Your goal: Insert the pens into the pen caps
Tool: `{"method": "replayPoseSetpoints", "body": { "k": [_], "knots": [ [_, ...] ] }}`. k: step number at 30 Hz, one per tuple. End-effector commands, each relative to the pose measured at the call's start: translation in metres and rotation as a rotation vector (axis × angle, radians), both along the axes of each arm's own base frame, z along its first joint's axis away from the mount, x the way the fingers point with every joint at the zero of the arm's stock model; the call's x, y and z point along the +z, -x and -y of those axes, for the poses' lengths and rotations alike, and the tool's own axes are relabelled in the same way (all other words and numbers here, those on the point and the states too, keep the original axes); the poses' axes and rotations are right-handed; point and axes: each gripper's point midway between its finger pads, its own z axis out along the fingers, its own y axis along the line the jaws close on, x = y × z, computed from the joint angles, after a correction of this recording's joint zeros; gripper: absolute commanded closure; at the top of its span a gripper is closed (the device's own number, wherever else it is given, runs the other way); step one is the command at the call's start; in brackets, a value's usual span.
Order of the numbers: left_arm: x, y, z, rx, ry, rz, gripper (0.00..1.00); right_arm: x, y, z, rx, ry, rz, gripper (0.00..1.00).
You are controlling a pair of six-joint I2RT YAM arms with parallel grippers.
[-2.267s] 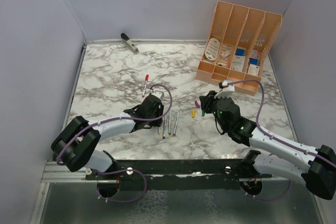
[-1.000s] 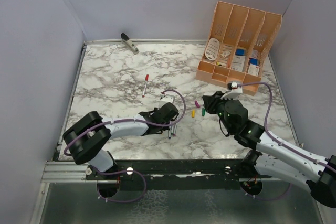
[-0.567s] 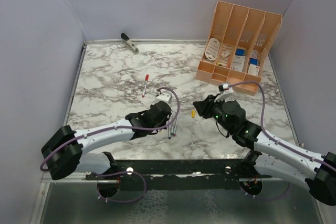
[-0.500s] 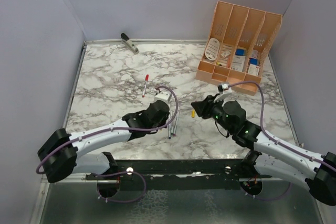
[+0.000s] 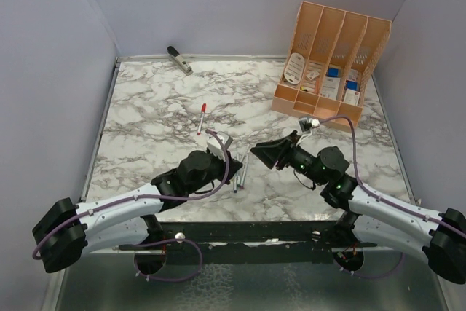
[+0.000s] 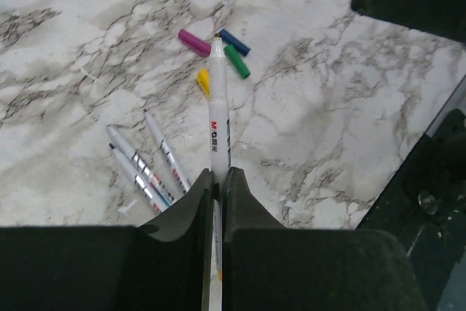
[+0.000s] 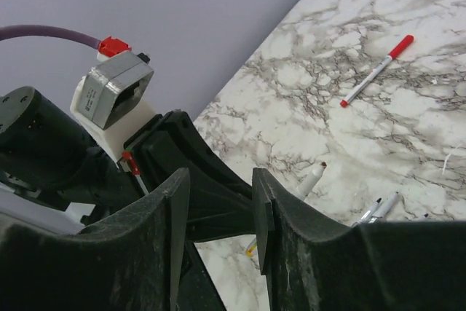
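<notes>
Left gripper (image 6: 216, 180): fingers pinching a pen (image 6: 219, 121), tip toward the caps (image 6: 237, 61);
Right gripper (image 7: 218, 180): fingers spread, empty, near the caps;
Loose pens (image 6: 142, 169): three, beside the caps

Table (image 5: 145, 107) viewed from above and behind; wrist views taken close, obliquely; loose pens (image 5: 245, 167) shared by all.

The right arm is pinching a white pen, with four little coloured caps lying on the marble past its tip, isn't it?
Wrong arm: the left gripper pinches the white pen, as the left wrist view shows. The magenta cap, blue cap, green cap and yellow cap do lie on the marble past its tip.
</notes>
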Motion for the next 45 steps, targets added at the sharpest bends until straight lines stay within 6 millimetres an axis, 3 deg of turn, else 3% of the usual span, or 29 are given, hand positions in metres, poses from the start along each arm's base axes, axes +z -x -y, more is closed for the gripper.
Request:
{"method": "replayPoseSetpoints", "body": {
  "k": [1,7,17,28,39,45],
  "knots": [
    [0.062,0.012,0.023,-0.143,0.216,0.166,1.0,0.031,0.009,0.003,0.03,-0.101,0.085,0.6],
    [0.092,0.022,0.026,-0.207,0.312,0.256,1.0,0.046,0.01,0.016,-0.017,-0.152,0.129,0.59],
    [0.103,0.034,0.027,-0.264,0.358,0.267,1.0,0.073,0.006,0.037,-0.115,-0.221,0.21,0.59],
    [0.121,0.042,0.029,-0.303,0.41,0.286,1.0,0.067,0.001,0.024,-0.086,-0.179,0.212,0.59],
    [0.117,0.036,0.036,-0.296,0.39,0.278,1.0,0.067,0.006,0.009,-0.01,-0.169,0.223,0.62],
    [0.121,0.032,0.04,-0.295,0.39,0.287,1.0,0.06,0.008,0.003,0.025,-0.155,0.207,0.7]
  ]
}}
